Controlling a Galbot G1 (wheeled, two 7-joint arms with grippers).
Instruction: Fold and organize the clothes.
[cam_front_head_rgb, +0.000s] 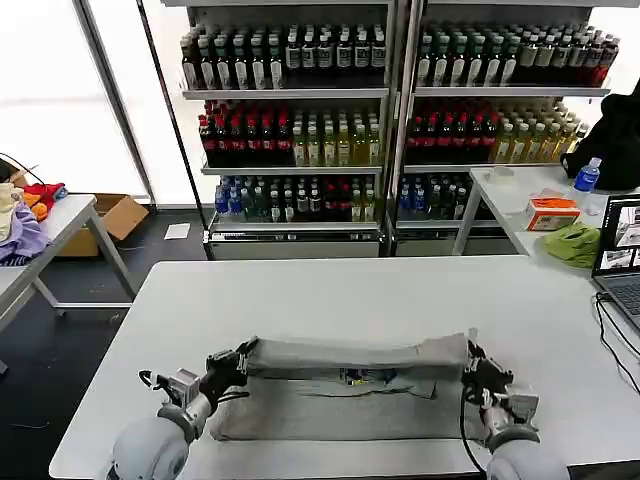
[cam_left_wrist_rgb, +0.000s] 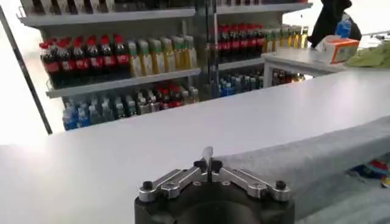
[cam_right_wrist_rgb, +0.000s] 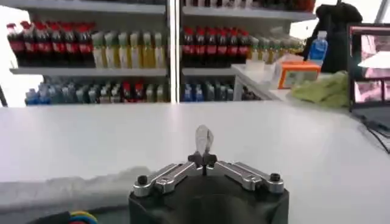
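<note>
Before drink shelves, white table; grey T-shirt

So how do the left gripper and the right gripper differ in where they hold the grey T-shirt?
The left gripper pinches the grey T-shirt at its left end, the right gripper at its right end. In the head view the left sits slightly higher than the right. Both are shut on the raised folded edge, above the white table.

T-shirt's chest print mostly hidden under the fold, laptop cut off by the edge
</note>
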